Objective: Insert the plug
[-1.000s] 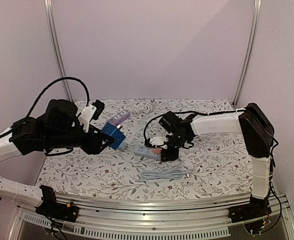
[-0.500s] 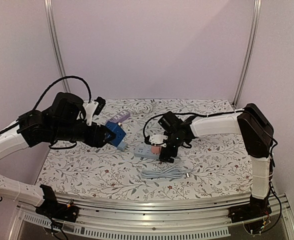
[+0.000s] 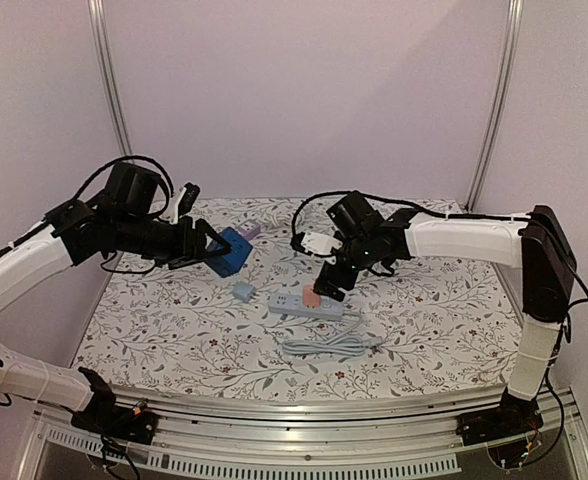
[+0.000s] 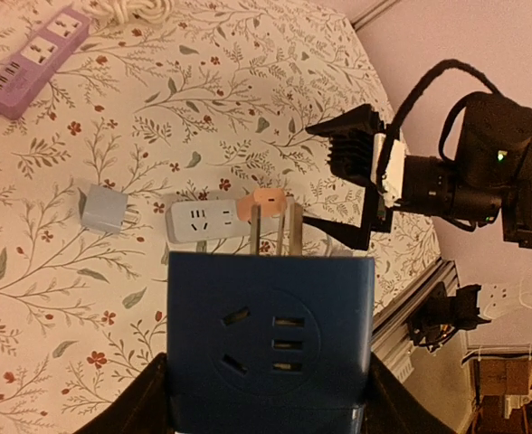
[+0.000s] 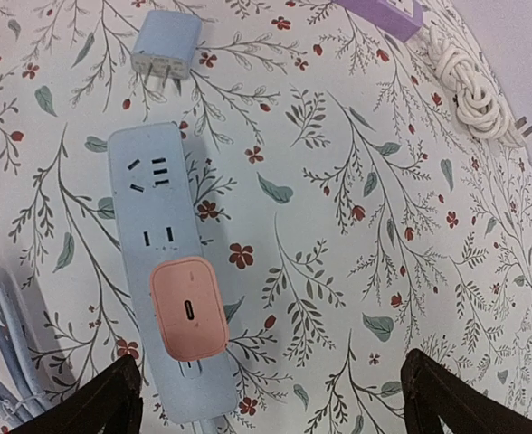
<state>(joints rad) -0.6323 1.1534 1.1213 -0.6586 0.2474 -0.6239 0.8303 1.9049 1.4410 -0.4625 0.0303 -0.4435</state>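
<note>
Pink plug (image 5: 189, 307) now sits in the power strip (image 5: 148, 199), on a socket toward the strip's cord end, and nothing is holding it. The right gripper (image 5: 280, 402), down on the plug half a second ago, has lifted up and back; its jaws are spread wide and empty, hovering above the strip. The left gripper (image 3: 212, 252) is clamped on a blue adapter (image 4: 270, 334) and is still off to the left, well apart from the strip. Judgement: this plug looks inserted, and the right arm is clearing out. The plug's port face points straight up at the right wrist camera, so the prongs should be down in the socket, but they are hidden and I can't confirm full seating. Its rounded face is longer along the strip's length. In the top view the strip runs left-right, cord leaving on the right.
</note>
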